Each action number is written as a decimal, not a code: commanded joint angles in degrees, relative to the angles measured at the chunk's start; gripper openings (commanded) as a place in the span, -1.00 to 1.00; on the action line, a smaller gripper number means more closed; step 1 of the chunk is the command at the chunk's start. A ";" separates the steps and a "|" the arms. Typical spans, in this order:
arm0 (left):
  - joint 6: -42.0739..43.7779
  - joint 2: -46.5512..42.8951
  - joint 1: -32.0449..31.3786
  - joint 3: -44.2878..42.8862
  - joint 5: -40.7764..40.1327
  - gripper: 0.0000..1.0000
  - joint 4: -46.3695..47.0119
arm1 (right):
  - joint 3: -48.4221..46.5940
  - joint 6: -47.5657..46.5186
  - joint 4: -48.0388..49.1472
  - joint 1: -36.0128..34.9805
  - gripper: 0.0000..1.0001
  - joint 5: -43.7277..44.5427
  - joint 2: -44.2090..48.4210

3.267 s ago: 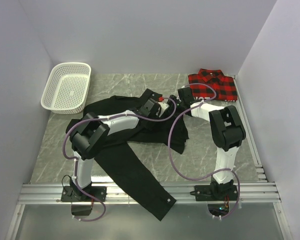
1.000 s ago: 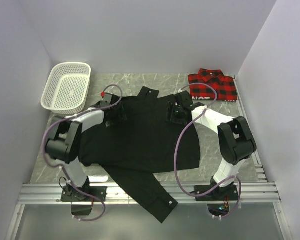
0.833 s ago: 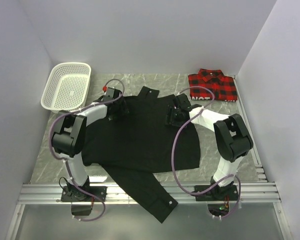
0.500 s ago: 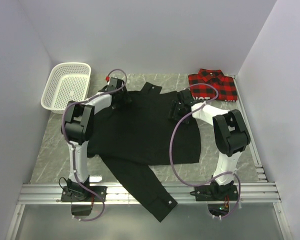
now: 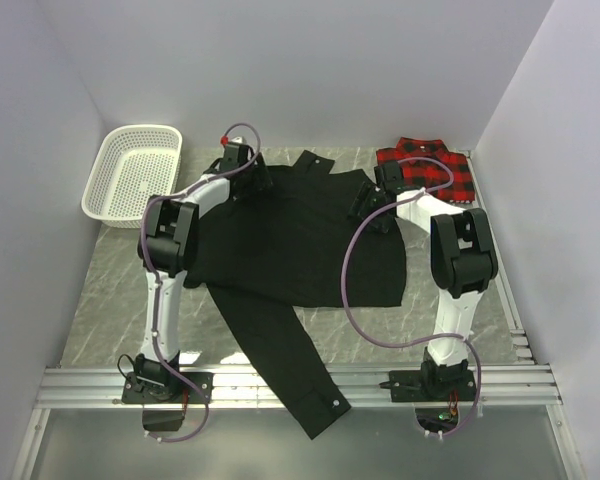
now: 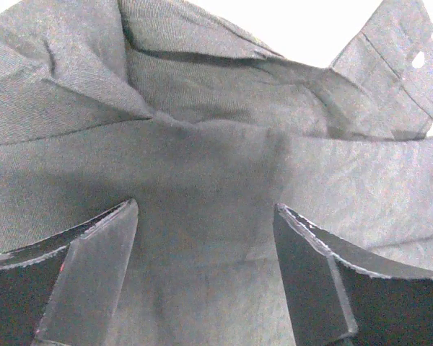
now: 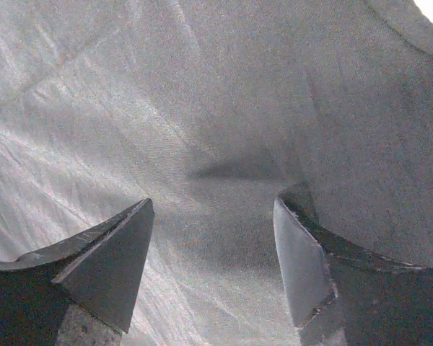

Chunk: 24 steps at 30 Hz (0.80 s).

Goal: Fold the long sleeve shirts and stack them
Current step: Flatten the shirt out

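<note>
At the far half of the table [image 5: 100, 310], the black shirt [image 5: 300, 245] lies spread flat, body panel open and largely smooth, which is the layout a fold requires. One long sleeve [image 5: 280, 350] runs from the body toward the near edge, its cuff [image 5: 325, 410] resting by the rail between the arm bases; it is not yet folded in. The left gripper [image 5: 250, 180] sits over the shirt's far left shoulder area and the right gripper [image 5: 364, 203] over the far right hem corner, so the pair brackets the far side edge. Both wrist views show the fingers [image 6: 94, 267] set wide apart with fabric lying between them and nothing pinched, so each gripper is open. Wrinkles gather just ahead of the left gripper, while the cloth under the right gripper is nearly flat. The red-and-black plaid shirt [image 5: 428, 168] sits folded in the far right corner, apart from the black shirt, and probably marks the stacking spot. The white mesh basket [image 5: 132, 175] stands at the far left, clear of the cloth. Judged from this layout, the spreading step is finished and the sleeve fold is next.
</note>
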<state>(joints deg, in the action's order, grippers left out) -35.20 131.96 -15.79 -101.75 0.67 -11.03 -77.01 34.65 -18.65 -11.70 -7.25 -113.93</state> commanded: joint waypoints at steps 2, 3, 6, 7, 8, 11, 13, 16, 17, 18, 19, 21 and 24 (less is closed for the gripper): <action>0.48 -9.86 0.59 4.44 2.32 0.70 5.14 | 1.76 -0.99 -0.07 0.19 0.58 1.09 5.37; 0.40 -14.14 0.59 5.59 1.36 0.74 5.23 | 2.65 -0.91 0.28 0.19 0.60 1.70 6.69; -1.27 -23.98 0.59 12.17 -0.48 0.82 4.79 | 6.78 -1.08 1.08 -0.07 0.64 1.79 12.75; -2.84 -26.47 0.59 14.11 -2.49 0.82 3.92 | 7.83 -1.86 0.99 -0.42 0.64 2.06 15.29; -3.64 -29.02 0.59 18.22 -3.56 0.82 2.69 | 9.41 -2.48 0.64 -1.38 0.64 2.32 16.53; -4.61 -39.21 0.76 27.62 -7.34 0.78 -0.03 | 12.14 -7.48 -0.07 -6.55 0.61 2.06 20.40; -3.04 -45.46 1.11 31.16 -8.57 0.78 -2.32 | 13.11 -12.47 -0.85 -11.47 0.60 2.67 21.81; 0.74 -51.61 2.25 36.79 -10.07 0.78 -6.98 | 14.08 -18.72 -0.42 -21.76 0.57 2.67 23.92; 1.88 -53.02 3.13 39.07 -10.94 0.78 -7.77 | 14.43 -20.31 0.10 -27.96 0.57 4.07 24.89; 2.85 -55.56 3.57 40.05 -11.21 0.78 -8.56 | 14.35 -22.16 0.54 -30.54 0.57 4.60 24.98; 4.51 -56.72 4.88 40.93 -11.56 0.78 -9.62 | 13.56 -25.31 1.25 -33.53 0.56 4.87 24.98; 6.88 -60.22 6.03 44.09 -13.58 0.78 -9.72 | 11.89 -27.96 1.43 -39.93 0.56 3.56 23.15; 8.56 -63.39 8.84 47.52 -15.86 0.77 -8.57 | 6.89 -31.66 0.91 -44.44 0.55 1.10 18.24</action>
<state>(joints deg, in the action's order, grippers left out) -30.92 72.84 -8.97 -56.18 -11.00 -18.83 -65.32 10.13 -18.59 -54.02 -5.43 -92.82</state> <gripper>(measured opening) 0.889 0.778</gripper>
